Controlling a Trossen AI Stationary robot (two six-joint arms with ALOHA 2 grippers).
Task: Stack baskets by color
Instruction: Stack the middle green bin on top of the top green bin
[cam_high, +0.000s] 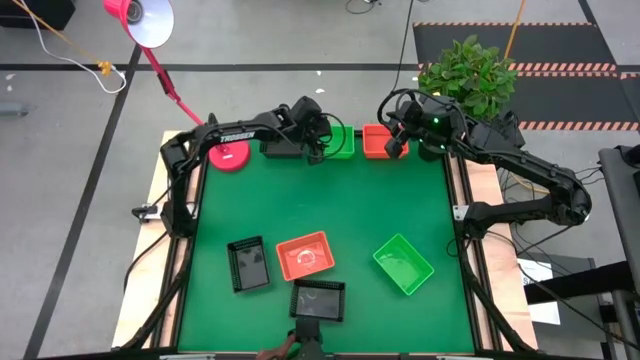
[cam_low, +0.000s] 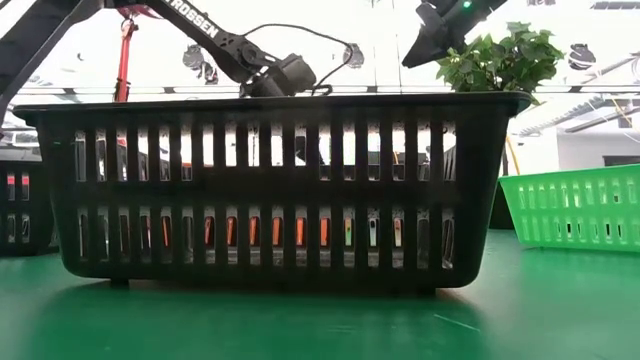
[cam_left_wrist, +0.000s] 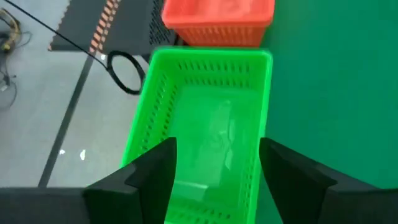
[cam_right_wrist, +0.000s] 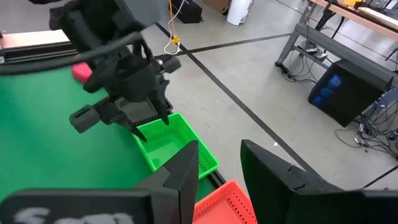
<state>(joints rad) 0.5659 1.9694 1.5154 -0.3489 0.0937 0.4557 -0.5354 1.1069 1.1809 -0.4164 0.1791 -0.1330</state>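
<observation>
Two pincers were at work along the bench's far edge.

Item 1, left pincer (cam_high: 325, 140): fingers (cam_left_wrist: 149, 180) spread apart, hanging over the green basket (cam_left_wrist: 202, 124) at the far edge; nothing visibly gripped. The basket sat flat on the bench, its end wall close to an orange basket (cam_left_wrist: 217, 22) further along that edge.

Item 2, right pincer (cam_high: 398, 140): over the orange basket (cam_high: 377, 141), fingers parted with a gap between them; whether they touched the basket could not be told.

Item 3, black basket (cam_high: 283, 146): far edge, beneath the left arm, beside the green one.

Item 4, loose stock toward the near edge: black basket (cam_high: 248, 264), orange basket (cam_high: 305, 256), black basket (cam_high: 318, 301), green basket (cam_high: 403, 264), all single and apart, the second black one nearest the edge.

Item 5, pink lamp base (cam_high: 229, 155): far left corner.

Step in hand, as judged: the green basket looked just set down as the base of its colour pile. The next move would call for the left arm to lift clear, then fetch the loose green basket and nest it squarely inside.
</observation>
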